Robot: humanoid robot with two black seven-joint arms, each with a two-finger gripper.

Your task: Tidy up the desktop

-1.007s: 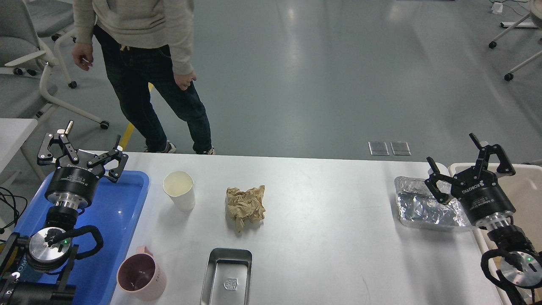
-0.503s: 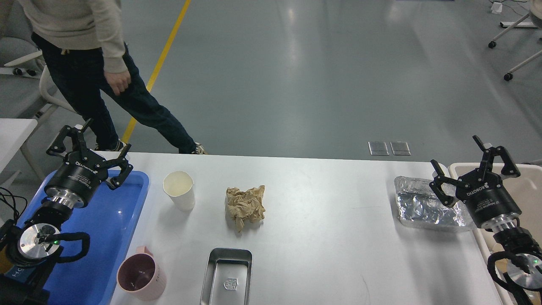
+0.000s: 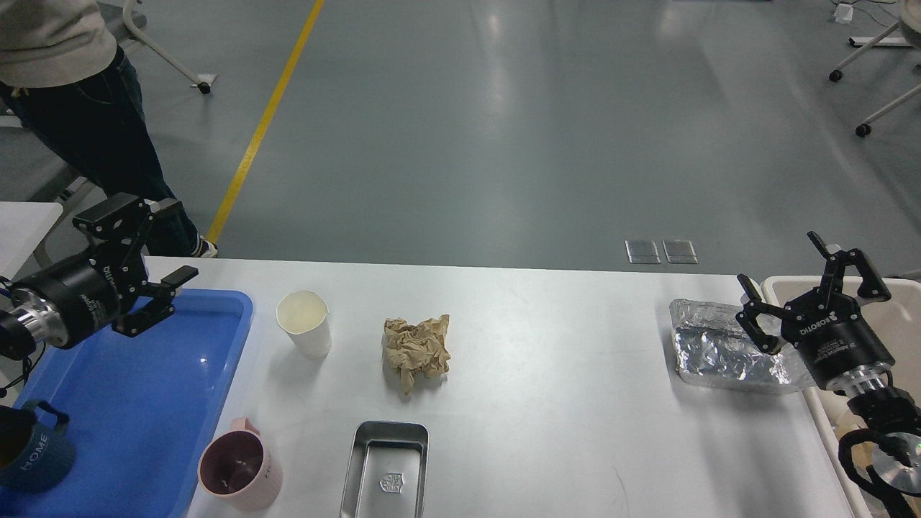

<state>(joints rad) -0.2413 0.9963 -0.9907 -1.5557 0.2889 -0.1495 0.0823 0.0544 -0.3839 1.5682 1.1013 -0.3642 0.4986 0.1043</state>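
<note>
The white desktop fills the lower part of the head view. On it are a white paper cup, a crumpled brown paper ball, a foil tray, a steel tray and a pink mug. My left gripper is open and empty, turned sideways above the far left end of the blue tray. My right gripper is open and empty, high above the foil tray's right end.
A dark blue mug marked HOME sits in the blue tray at the near left. A beige bin stands off the table's right end. A person stands at the far left behind the table.
My left arm has swung left and risen slightly, turning its gripper sideways and uncovering the dark blue mug. The person has walked off to the left. My right gripper has shifted slightly right.
</note>
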